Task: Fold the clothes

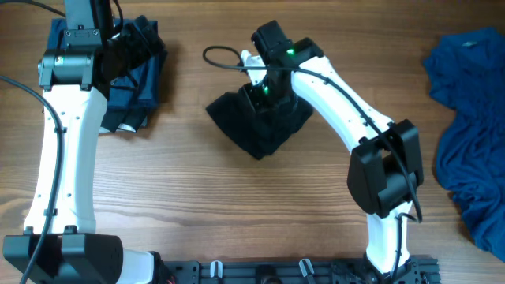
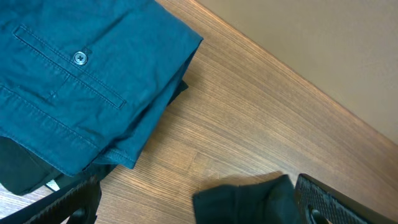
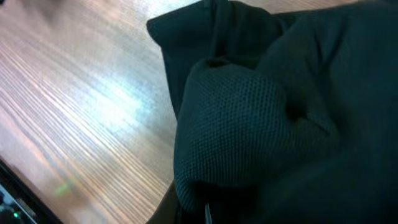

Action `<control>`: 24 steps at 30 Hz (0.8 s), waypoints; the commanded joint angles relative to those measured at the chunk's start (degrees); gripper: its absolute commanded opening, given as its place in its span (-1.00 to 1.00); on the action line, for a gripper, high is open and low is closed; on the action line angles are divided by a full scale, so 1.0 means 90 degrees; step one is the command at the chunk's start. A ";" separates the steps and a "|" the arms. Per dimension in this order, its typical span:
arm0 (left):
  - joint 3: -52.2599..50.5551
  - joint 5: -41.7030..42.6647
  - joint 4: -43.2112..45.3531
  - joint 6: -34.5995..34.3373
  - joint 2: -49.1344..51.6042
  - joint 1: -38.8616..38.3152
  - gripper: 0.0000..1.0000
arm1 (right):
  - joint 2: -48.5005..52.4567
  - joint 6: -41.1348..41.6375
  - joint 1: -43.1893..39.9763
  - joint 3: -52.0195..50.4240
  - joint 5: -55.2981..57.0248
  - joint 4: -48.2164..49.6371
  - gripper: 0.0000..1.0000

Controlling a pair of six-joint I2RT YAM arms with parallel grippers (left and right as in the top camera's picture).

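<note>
Looking down on a pale-brown wood-grain counter [image 1: 197,205] here. Seeing a black mesh-knit garment [image 1: 260,130] bunched into a lumpy wedge about mid-counter, with the right tool [image 1: 264,93] pinching its top edge above the counter. From the right wrist, just getting a wall of that fine honeycomb-textured knit, puckered and folded over itself, meeting the streaky wood on the left. Finding the right tool closed, with the fingers down in the cloth.

Over at the far left, spotting a squared-off stack of folded dark teal-blue woven garments [image 1: 134,87]. Smooth, flat weave with crisp edges, showing a small round button [image 2: 79,58] over a stitched pocket slit in the left wrist view. Also catching some black fabric [image 2: 18,171] peeking out under the stack's lower edge.

Finding the left tool [image 1: 125,49] hovering over the stack's upper right part, fingers [image 2: 68,202] spread wide apart and clamped on nothing. Noticing a floppy bit of dark cloth [image 2: 249,198] just beside one finger; hard to say about actual contact there.

Far right edge: spotting a loose, rumpled bright-blue soft garment [image 1: 469,118], all wrinkles and no folds, well apart from everything else.
</note>
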 commanded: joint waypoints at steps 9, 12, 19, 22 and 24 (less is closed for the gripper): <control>-0.0017 0.0051 0.0015 0.0010 0.0036 0.0017 1.00 | 0.0187 -0.0104 0.0333 -0.0474 0.0141 0.0097 -0.33; -0.0017 0.0051 0.0015 0.0010 0.0036 0.0017 1.00 | 0.0185 -0.0393 0.0352 -0.0563 -0.0537 -0.0063 0.14; -0.0017 0.0051 0.0015 0.0010 0.0036 0.0017 0.99 | -0.0117 -0.1338 0.0012 -0.0172 -0.1190 -0.0639 0.50; -0.0017 0.0051 0.0015 0.0007 0.0036 0.0017 1.00 | -0.0415 -0.1093 -0.0282 -0.0121 -0.1149 -0.0537 0.50; -0.0017 0.0051 0.0015 0.0010 0.0036 0.0017 1.00 | -0.0483 -0.0491 -0.0517 -0.0121 -0.1069 -0.0381 0.33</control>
